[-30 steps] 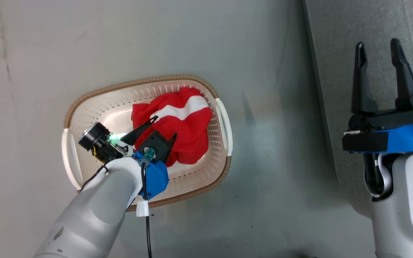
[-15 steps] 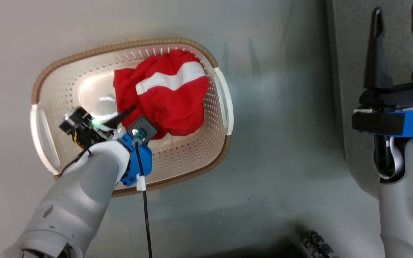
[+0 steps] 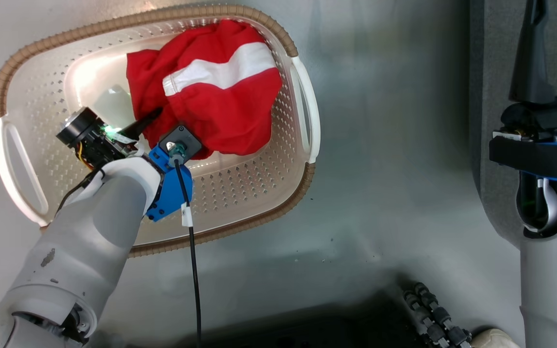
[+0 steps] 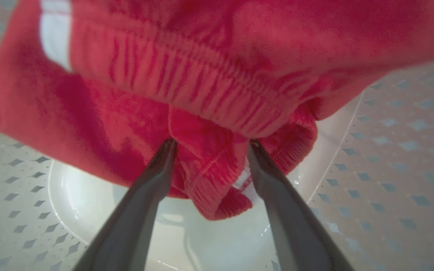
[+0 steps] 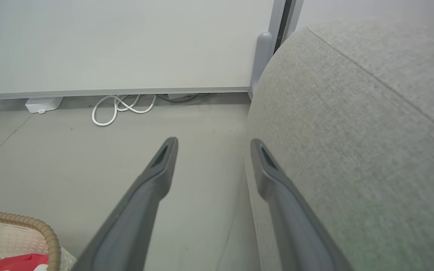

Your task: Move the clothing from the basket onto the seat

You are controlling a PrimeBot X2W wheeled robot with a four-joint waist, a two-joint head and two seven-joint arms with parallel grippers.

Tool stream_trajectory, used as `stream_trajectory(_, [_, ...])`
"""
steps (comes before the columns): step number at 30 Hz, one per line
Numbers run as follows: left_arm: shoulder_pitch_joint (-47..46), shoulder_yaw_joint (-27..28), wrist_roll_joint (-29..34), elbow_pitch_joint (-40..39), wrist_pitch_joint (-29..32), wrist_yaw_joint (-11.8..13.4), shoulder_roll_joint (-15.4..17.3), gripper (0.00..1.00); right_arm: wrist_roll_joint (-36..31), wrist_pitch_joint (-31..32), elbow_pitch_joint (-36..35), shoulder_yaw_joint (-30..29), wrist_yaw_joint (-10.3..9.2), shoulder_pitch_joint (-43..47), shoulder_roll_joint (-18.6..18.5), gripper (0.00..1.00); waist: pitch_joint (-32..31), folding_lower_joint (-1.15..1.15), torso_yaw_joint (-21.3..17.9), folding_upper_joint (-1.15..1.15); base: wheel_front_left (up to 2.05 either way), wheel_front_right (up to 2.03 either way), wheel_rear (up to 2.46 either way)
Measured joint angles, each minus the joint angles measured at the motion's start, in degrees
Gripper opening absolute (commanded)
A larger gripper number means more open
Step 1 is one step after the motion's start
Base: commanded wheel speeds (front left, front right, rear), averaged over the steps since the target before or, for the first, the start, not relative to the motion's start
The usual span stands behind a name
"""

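Clothing (image 3: 220, 111) sits bunched in the basket (image 3: 240, 193) right at my left gripper (image 4: 211, 145), jaws spread around a soft, light hem fold that looks best pinched at its thick ribbed edge.

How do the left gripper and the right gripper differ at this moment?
The left gripper reaches into the basket, against the clothing. The right gripper hangs outside the basket, over the floor beside the seat. A red fold of the clothing lies between the left gripper's fingers, while nothing lies between the right gripper's fingers. Both are open, at a similar spread.
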Motion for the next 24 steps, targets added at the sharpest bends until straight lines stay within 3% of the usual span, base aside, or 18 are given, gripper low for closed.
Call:
stream_trajectory(7, [-1.5,-0.7,0.1,0.1,1.2,1.0,0.1,1.0,-0.4,0.0,-1.5,-0.4,0.0,0.1,0.1,1.0,1.9,0.0,-0.3,0.0,0.0,0.0,0.0])
stream_trajectory(9, [-1.8,-0.9,0.0,0.1,1.7,1.1,0.0,0.0,-0.4,0.0,-1.7,-0.5,0.0,0.1,0.1,1.0,2.1,-0.01,-0.2,0.0,0.0,0.0,0.0])
stream_trajectory(24, [-2.0,-2.1,-1.3,0.2,-0.1,2.4,-1.4,0.0,-0.5,0.0,-1.0,-1.1,0.0,0.0,0.3,1.0,0.0,0.0,1.0,0.0,0.0,0.0,0.0])
